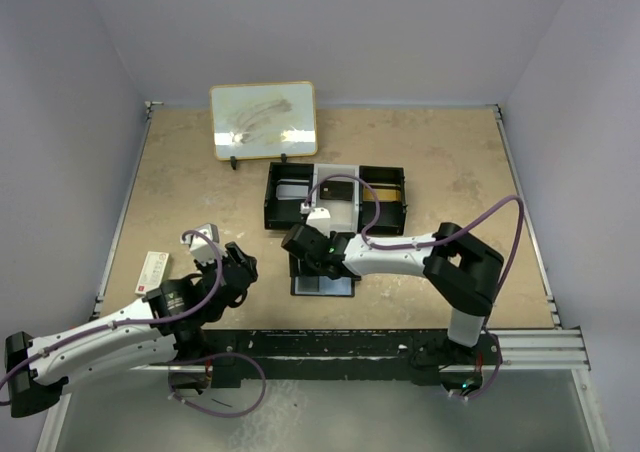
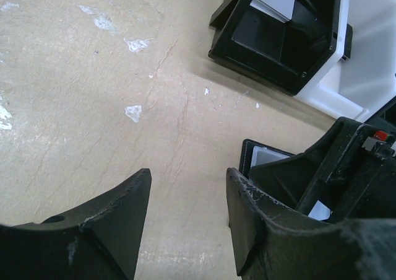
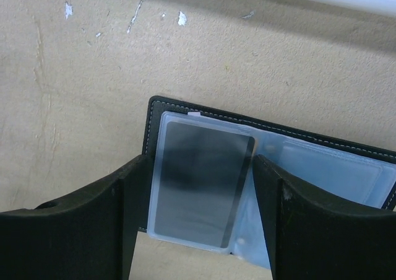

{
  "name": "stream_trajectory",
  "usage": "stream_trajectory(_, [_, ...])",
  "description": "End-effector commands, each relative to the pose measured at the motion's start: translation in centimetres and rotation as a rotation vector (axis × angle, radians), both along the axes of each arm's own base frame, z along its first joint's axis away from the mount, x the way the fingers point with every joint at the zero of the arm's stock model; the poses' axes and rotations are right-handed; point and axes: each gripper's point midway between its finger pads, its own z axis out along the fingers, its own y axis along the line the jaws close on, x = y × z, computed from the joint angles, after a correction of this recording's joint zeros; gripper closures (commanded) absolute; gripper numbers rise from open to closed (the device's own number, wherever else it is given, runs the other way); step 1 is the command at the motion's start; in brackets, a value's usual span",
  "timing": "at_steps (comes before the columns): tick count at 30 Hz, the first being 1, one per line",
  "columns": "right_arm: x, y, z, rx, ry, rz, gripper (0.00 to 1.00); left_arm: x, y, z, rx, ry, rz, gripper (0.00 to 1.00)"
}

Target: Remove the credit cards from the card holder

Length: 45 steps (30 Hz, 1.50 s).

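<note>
1. Card holder [image 1: 322,285] lies open and flat on the table [image 1: 450,152], just on the near side of the black-and-white tray [image 1: 268,204], with its clear sleeves facing up. One dark card [image 3: 201,193] sits fully inside the end sleeve and is not yet drawn out
2. Right gripper [image 3: 201,159]: jaws stand well apart, one finger on each side of that sleeve. Nothing is lifted. Whether the fingers touch the sleeve's edges cannot be told
3. Left gripper [image 2: 185,184]: to the near left of the tray, jaws partly spread over bare table, holding nothing
4. Hazard: the holder is not pinned. Any pull on the card would probably drag the whole holder along, because the left gripper stands apart from it and the holder is light and flat
5. Hazard: closing across the sleeve would likely pinch plastic and card together. The card shows no free edge beyond the sleeve, and the glossy plastic looks prone to slipping
6. Hazard: the purple cable [image 1: 340,184] of the right arm loops over the tray. A wide swing could catch it on the tray wall
7. Surface: tan, mottled board, matt and worn, with white chips [image 2: 133,113] and fine scratches
8. Room: plain pale lilac walls [image 1: 350,32] close in three sides. A smudged whiteboard [image 1: 264,120] stands on the far side of the tray. A white-and-red slip [image 1: 153,270] lies well to the near left of the tray, too small to identify
</note>
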Motion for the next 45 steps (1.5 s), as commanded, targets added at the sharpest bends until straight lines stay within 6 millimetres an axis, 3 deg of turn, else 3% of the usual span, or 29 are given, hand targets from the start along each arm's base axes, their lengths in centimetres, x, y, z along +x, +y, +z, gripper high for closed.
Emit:
stream_trajectory(1, [-0.3, -0.7, -0.9, -0.092, -0.007, -0.001, 0.31, 0.6, 0.0, 1.8, -0.032, -0.039, 0.032, 0.5])
stream_trajectory(8, [-0.9, -1.3, -2.6, -0.136, 0.019, -0.012, 0.37, 0.6, -0.2, 1.9, -0.032, -0.038, 0.03, 0.5])
stream_trajectory(19, [-2.0, 0.7, -1.7, 0.109, 0.073, 0.072, 0.48, 0.8, -2.1, 1.9, -0.041, -0.028, -0.041, 0.5])
stream_trajectory(26, [-1.6, 0.0, -1.0, 0.274, 0.096, 0.067, 0.47, 0.5, -5.6, 1.7, -0.103, -0.021, -0.181, 0.49])
stream_trajectory(35, [-2.0, -0.6, -1.2, 0.328, 0.117, 0.059, 0.47, -1.0, -11.9, 0.0, -0.233, 0.025, -0.425, 0.5])
stream_trajectory(39, [-2.1, -0.9, -1.2, 0.349, 0.12, 0.053, 0.47, -1.4, -13.4, -1.4, -0.251, 0.057, -0.469, 0.53])
stream_trajectory(45, [-1.9, -1.1, -1.0, 0.353, 0.117, 0.048, 0.47, -1.4, -15.0, -2.1, -0.31, 0.051, -0.506, 0.58])
